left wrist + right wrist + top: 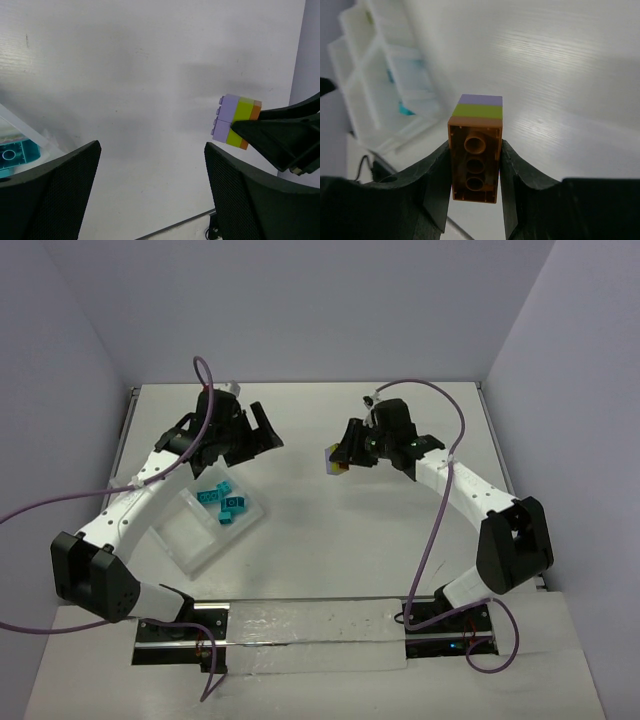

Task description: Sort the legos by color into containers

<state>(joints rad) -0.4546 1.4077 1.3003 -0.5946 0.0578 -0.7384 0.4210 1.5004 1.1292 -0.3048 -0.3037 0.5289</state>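
The right claw is clenched on a small brick stack. Its two black jaws press flat against the stack's long sides. From the right wrist the orange brick faces the camera, hollow underside and round tubes showing, with a lime green layer behind it and a pale purple layer at the far end. The left wrist view shows the same stack from the side. There the purple studs point away from the right claw, and the claw's dark tip covers part of the orange and green layers. The stack appears lifted off the white table, its shadow falling on the surface a little apart from it. In the top view it sits near the middle of the table, toward the far side.

The left claw is released, its jaws spread wide with nothing between them and nothing touching them. It hangs over bare table just beyond the tray's far end, and it faces the right claw across a gap.

The clear tray lies on the left side of the table, turned at an angle, beneath the left arm. A few teal bricks lie loose in its far compartment, the one closest to the left claw. One of them shows at the left edge of the left wrist view. The other compartments are too pale and blurred to read.
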